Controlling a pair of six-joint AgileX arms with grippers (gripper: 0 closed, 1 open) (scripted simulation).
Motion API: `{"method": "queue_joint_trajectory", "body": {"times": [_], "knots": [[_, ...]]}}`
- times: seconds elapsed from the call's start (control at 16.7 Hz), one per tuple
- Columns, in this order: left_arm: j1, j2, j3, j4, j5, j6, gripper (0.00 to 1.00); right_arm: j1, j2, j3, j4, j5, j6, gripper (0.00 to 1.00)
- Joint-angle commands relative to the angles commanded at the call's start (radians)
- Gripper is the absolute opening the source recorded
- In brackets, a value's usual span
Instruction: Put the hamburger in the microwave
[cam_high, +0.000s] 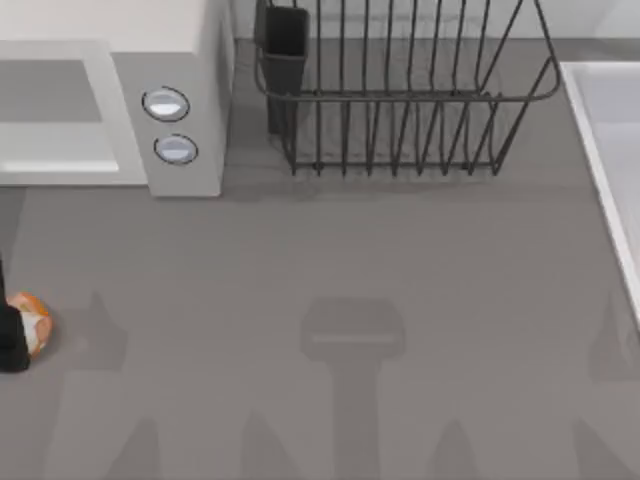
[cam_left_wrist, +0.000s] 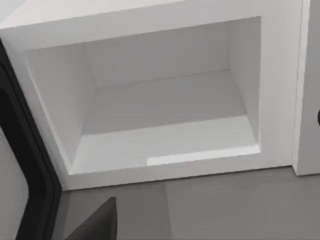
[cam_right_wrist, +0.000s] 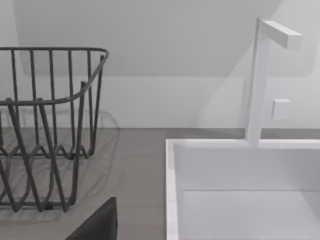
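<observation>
At the top view's far left edge the hamburger (cam_high: 30, 318) sits partly hidden by the left gripper (cam_high: 12, 338); whether its fingers clamp it I cannot tell. Next, likely, a carry up into the open microwave (cam_high: 190, 130); the right arm idles by the sink (cam_right_wrist: 240, 190)

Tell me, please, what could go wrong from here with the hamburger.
1. The hamburger sits at the top view's left edge, partly hidden by the left hand; it could roll away.
2. The microwave cavity is framed by a raised front lip, which the hamburger might catch on going in.
</observation>
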Motion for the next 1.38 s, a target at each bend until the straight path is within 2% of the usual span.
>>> {"method": "queue_joint_trajectory", "body": {"times": [0.78,1.08,1.38], "knots": [[0.033,1.208,0.733,-0.655,0.006,0.666,1.00,0.000,0.000,0.000,0.000,0.000,0.000,1.00],[0.042,1.478,0.934,-0.804,0.005,0.834,1.00,0.000,0.000,0.000,0.000,0.000,0.000,1.00],[0.044,1.544,0.986,-0.838,0.005,0.875,1.00,0.000,0.000,0.000,0.000,0.000,0.000,1.00]]}}
